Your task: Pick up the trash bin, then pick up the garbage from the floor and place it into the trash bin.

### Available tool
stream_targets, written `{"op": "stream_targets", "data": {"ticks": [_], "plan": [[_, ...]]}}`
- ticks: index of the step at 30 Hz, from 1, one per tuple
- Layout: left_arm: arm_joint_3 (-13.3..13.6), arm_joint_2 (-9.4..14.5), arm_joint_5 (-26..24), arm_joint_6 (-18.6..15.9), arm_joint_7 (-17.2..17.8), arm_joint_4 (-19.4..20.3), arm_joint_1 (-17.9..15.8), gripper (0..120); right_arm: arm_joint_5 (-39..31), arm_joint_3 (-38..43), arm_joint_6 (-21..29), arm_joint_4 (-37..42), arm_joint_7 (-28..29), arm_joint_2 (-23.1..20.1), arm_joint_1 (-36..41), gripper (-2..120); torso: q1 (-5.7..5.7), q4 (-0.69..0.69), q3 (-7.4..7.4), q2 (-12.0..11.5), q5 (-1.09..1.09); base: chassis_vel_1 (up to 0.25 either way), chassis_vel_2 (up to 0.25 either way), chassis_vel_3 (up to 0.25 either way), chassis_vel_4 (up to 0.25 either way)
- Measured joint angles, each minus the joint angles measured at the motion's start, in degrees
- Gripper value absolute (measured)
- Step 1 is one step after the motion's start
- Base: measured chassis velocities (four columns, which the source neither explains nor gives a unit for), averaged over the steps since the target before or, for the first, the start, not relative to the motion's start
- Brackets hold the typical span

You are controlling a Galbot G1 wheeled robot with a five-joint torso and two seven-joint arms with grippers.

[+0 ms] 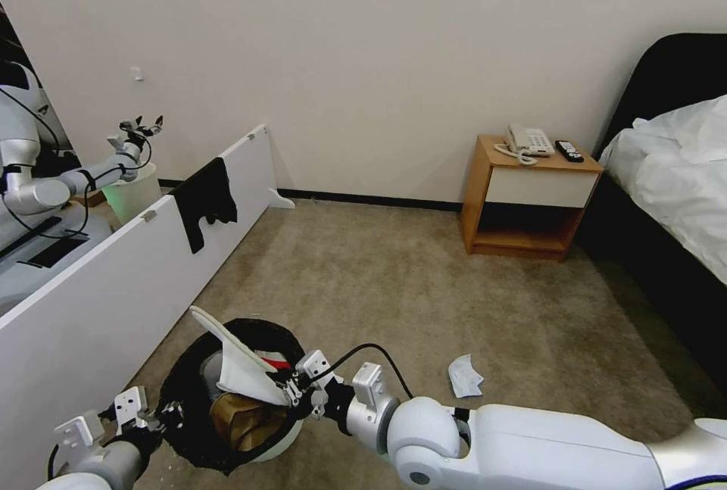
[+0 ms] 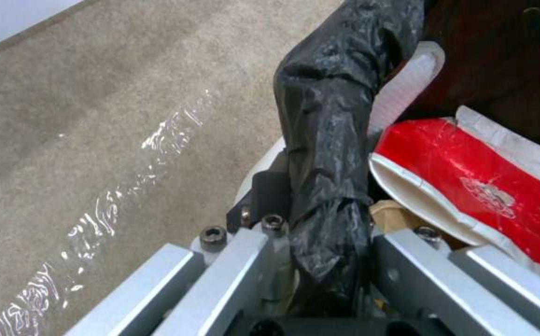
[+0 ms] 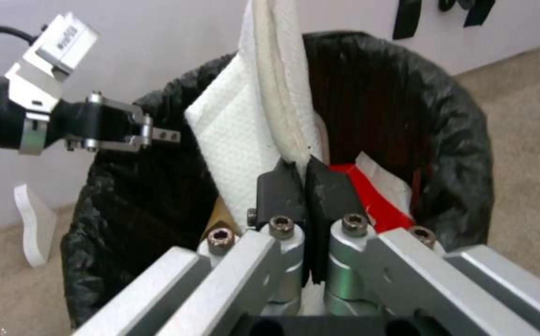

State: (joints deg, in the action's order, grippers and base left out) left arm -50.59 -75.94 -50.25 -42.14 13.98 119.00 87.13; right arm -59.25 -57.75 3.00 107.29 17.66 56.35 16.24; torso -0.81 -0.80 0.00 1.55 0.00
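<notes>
Left end effector (image 1: 155,416) is clamped on the near-left rim of the round white plastic trash bin with black bag liner (image 1: 198,429), holding it at the near left of the beige short-pile carpet floor (image 1: 424,301). The left wrist view shows the bag-wrapped rim pinched between its fingers.

Right end effector (image 3: 307,186) is over the bin mouth, pads pressed together on the edge of a flat white slipper (image 1: 238,361). The slipper sticks up out of the bin, tilted left, not yet released.

Bin contents so far: red packet (image 2: 481,186), brown paper bag (image 1: 242,418), plus the slipper half in. Deeper contents hidden.

Progress, as I judge it: bin pickup done, several items binned, slipper drop under way. Still on the floor: one pale-blue mask (image 1: 464,376), near centre, just beyond the right arm. No other litter visible on the carpet except a strip of clear plastic, though the near floor is blocked by the arms.
</notes>
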Motion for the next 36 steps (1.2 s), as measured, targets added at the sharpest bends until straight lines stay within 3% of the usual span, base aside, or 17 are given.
{"op": "stream_targets", "data": {"ticks": [32, 36], "plan": [[0.34, -1.00, 0.30, 0.00, -0.31, -0.13, 0.23, 1, 1.51, -1.03, -1.59, -6.14, 1.63, 5.86, 3.55, 0, 0.00, 0.00, 0.00, 0.00, 0.00, 0.000, 0.000, 0.000, 0.000], [0.34, -1.00, 0.32, 0.00, -0.36, -0.26, 0.15, 1, 1.48, -0.92, -1.59, -4.94, 2.15, 5.46, 3.54, 16, 0.00, 0.00, 0.00, 0.00, 0.00, 0.000, 0.000, 0.000, 0.000]]}}
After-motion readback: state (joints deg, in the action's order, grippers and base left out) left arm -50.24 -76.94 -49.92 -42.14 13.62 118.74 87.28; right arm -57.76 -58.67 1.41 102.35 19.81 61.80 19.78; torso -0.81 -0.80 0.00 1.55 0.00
